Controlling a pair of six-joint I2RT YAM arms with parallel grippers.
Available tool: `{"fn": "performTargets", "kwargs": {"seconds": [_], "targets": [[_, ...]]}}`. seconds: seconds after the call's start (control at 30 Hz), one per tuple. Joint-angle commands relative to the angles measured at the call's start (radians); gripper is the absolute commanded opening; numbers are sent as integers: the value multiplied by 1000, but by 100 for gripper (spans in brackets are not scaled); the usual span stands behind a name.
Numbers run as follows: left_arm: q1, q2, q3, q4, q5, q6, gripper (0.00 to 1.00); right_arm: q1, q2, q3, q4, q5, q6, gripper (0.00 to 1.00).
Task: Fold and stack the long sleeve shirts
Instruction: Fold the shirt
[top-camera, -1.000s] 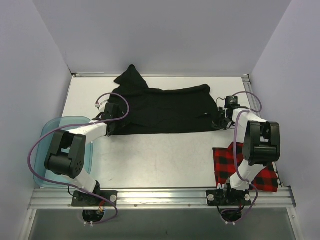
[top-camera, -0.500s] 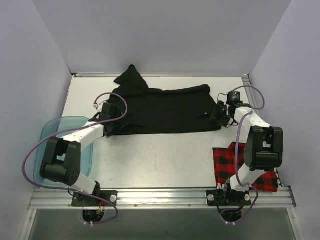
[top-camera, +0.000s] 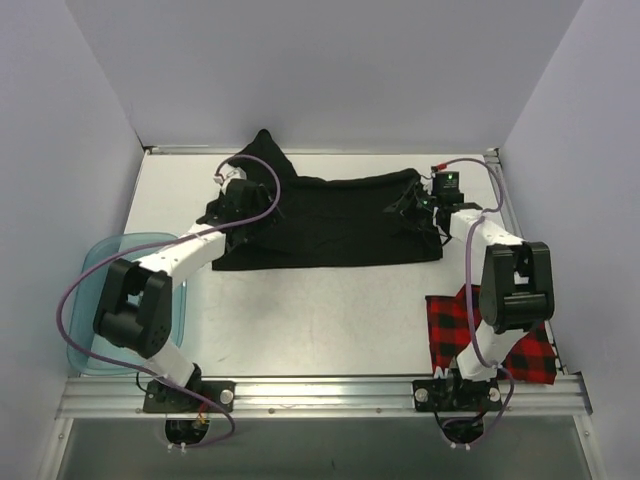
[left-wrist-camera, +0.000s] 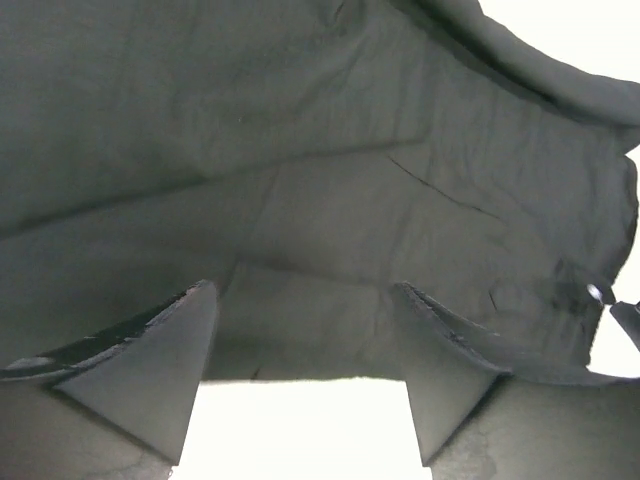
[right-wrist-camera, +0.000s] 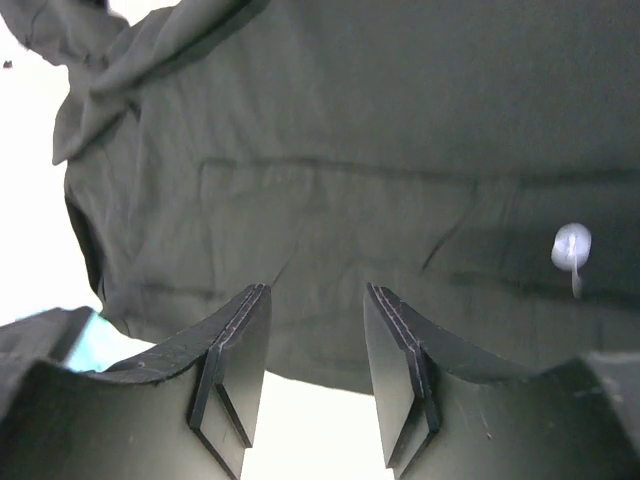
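Note:
The plain black shirt lies spread flat across the back of the table, with a bunched sleeve at its far left. My left gripper is open and empty over the shirt's left end. In the left wrist view the black shirt fills the frame, and its edge and bare table show between the left gripper's fingers. My right gripper is open and empty over the shirt's right end. Its wrist view shows the right gripper, the black shirt and a white button. The red-and-black check shirt lies folded at the near right.
A translucent teal tub stands at the near left, partly under my left arm. My right arm's base stands over the check shirt. White walls close in the back and both sides of the table.
Both grippers have moved from the black shirt's near corners toward the back. The left one went back and right, the right one back and left, onto the shirt. The shirt's left edge has shifted slightly.

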Motion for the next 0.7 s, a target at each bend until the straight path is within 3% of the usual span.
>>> {"fn": "performTargets", "kwargs": {"seconds": [0.0,0.23,0.33,0.53,0.67], "targets": [[3,117,42,112,36,-8,74,-30,96,1,165,-60,101,42],[78,275,-27,229,53,-44,54,-120,206,-63,252,-66,118,41],[131,278,-103,287,68,-57,52,-168,207,-103,268,-70,112,41],[207,237,-177,344,137,-58,54,-210,166,-111,231,-69,74,41],[210,125,-187,291,133,-35,61,-194,79,-96,185,-67,54,41]]}}
